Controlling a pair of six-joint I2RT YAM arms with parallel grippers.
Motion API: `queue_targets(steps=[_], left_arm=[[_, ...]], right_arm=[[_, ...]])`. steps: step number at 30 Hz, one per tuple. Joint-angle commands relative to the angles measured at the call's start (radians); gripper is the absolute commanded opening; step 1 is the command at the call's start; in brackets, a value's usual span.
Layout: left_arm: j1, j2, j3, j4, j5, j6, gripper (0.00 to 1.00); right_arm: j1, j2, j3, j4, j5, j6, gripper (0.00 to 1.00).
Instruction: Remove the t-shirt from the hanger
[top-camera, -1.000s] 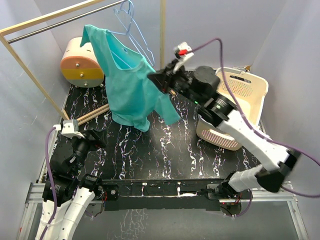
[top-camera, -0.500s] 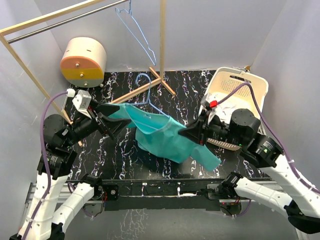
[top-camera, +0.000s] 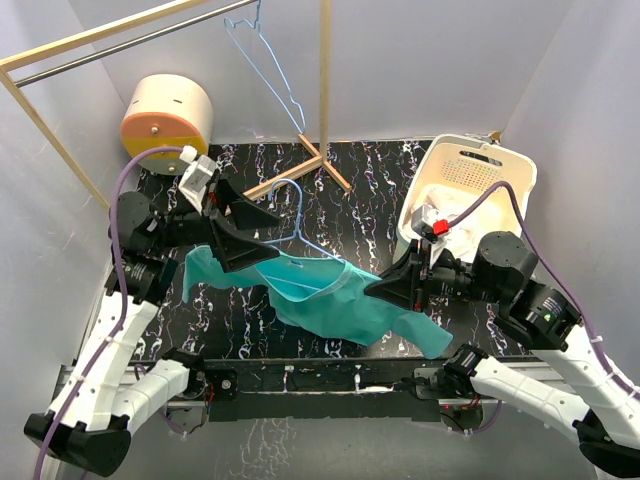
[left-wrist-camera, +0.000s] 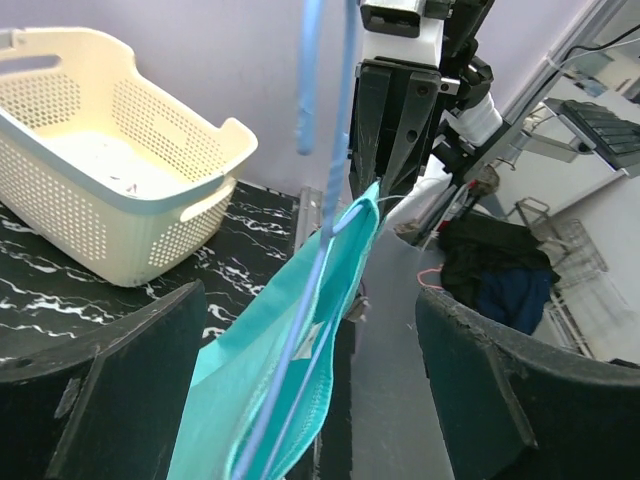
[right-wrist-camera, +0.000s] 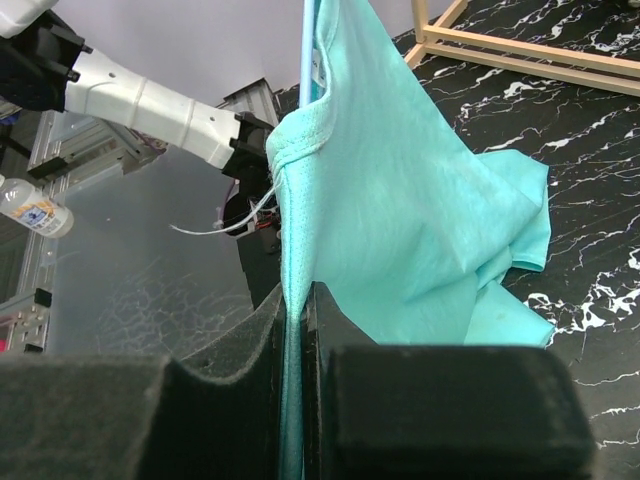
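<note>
From my station I see the teal t-shirt (top-camera: 335, 300) slung in the air over the black white-veined table (top-camera: 330, 195), stretched between the two arms, with the light blue wire hanger (top-camera: 291, 214) threaded through its neck and the hook poking up above the cloth. One tail of the shirt droops at the left arm's side and another hangs low toward the near edge on the right. My left gripper (top-camera: 258, 236) stands spread wide, gripping nothing; in its wrist view the hanger wire and the shirt's edge run between its fingers (left-wrist-camera: 110, 385) without touching either. My right gripper (top-camera: 378, 291) is clamped tight on a fold of the shirt's shoulder; whether the wire is pinched in with it I cannot tell. The cream perforated plastic laundry basket (top-camera: 500, 160) sits at the far right of the table, apart from the shirt. A clear plastic bottle (right-wrist-camera: 30, 208) lies off the table in the right wrist view, its label too small for me to read.
</note>
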Motion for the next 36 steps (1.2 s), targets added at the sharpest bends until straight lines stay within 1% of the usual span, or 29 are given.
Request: queue_targets(steps=[1,5,10,15,16,17,18,19,20,22,26,27,28,30,32,33,36], left_arm=[[0.001,0.024,0.0,0.129,0.096,-0.097,0.83],[-0.001,0.056,0.009,0.171,0.123,-0.134,0.81],[0.0,0.079,0.004,0.161,0.147,-0.129,0.76],[-0.011,0.081,-0.014,0.186,0.147,-0.144,0.63],[-0.014,0.081,-0.015,0.186,0.151,-0.146,0.59],[-0.016,0.083,-0.014,0.181,0.154,-0.142,0.51],[-0.017,0.084,-0.011,0.173,0.157,-0.136,0.33],[-0.017,0.083,-0.008,0.149,0.156,-0.122,0.11],[-0.017,0.082,0.004,0.115,0.151,-0.101,0.0],[-0.017,0.075,0.021,0.036,0.143,-0.037,0.0],[-0.017,0.048,0.043,-0.035,0.112,0.018,0.0],[-0.017,0.046,0.05,-0.054,0.103,0.028,0.0],[-0.017,0.041,0.057,-0.064,0.097,0.034,0.0],[-0.017,0.039,0.077,-0.102,0.084,0.061,0.0],[-0.017,0.036,0.095,-0.146,0.067,0.086,0.0],[-0.017,0.036,0.103,-0.161,0.061,0.096,0.0],[-0.017,0.034,0.116,-0.183,0.049,0.11,0.0]], right_arm=[[0.0,0.007,0.001,0.109,-0.03,0.015,0.08],[0.0,0.03,-0.008,0.136,-0.029,0.026,0.08],[0.001,0.073,-0.002,0.179,-0.038,0.047,0.08],[-0.001,0.111,0.003,0.217,-0.048,0.065,0.08],[-0.001,0.119,0.003,0.225,-0.053,0.069,0.08],[0.0,0.124,0.005,0.231,-0.054,0.071,0.08],[-0.001,0.13,0.005,0.237,-0.053,0.073,0.08],[0.0,0.132,0.005,0.241,-0.053,0.076,0.08],[0.001,0.134,0.005,0.243,-0.053,0.076,0.08],[0.0,0.134,0.001,0.246,-0.047,0.08,0.08],[0.0,0.129,-0.009,0.223,-0.036,0.079,0.08],[0.0,0.128,-0.01,0.21,-0.03,0.074,0.1],[0.0,0.126,-0.012,0.185,-0.021,0.066,0.13],[0.0,0.12,-0.013,0.122,0.001,0.044,0.27],[0.0,0.103,-0.021,0.05,0.011,0.021,0.36],[0.001,0.089,-0.026,0.018,0.019,0.012,0.39],[0.0,0.014,-0.053,-0.06,0.058,0.007,0.4]])
